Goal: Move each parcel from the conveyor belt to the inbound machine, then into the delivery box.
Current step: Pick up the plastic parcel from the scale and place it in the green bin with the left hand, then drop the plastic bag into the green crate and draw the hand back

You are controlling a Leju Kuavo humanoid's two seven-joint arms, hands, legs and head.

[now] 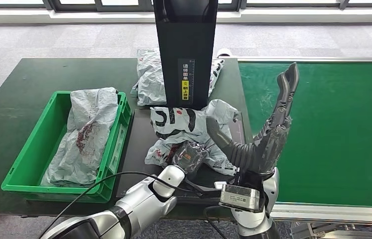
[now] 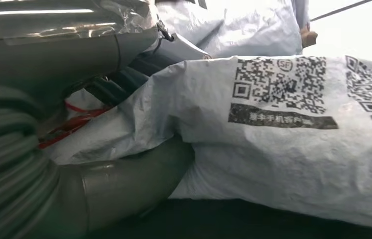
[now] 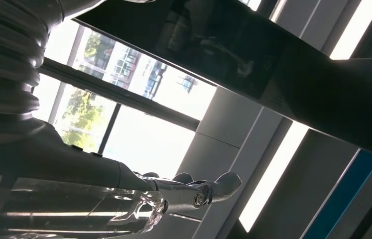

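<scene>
A white-grey parcel (image 1: pixel 179 124) with black print lies crumpled on the inbound machine's black pad (image 1: pixel 136 149), below the black scanner column (image 1: pixel 186 50). My left hand (image 1: pixel 187 155) grips the parcel's near edge. In the left wrist view the thumb (image 2: pixel 124 184) lies under the parcel (image 2: pixel 283 144), which shows QR codes, and dark fingers (image 2: pixel 124 82) lie over it. My right hand (image 1: pixel 266 142) is raised at the pad's right edge, fingers spread and pointing up, holding nothing. The right wrist view shows its fingers (image 3: pixel 193 191) stretched out against windows.
A green delivery box (image 1: pixel 49 190) stands left of the pad with a grey parcel (image 1: pixel 86 134) lying in it. Another parcel (image 1: pixel 149 79) sits behind the scanner column. The green conveyor belt (image 1: pixel 333 129) runs along the right.
</scene>
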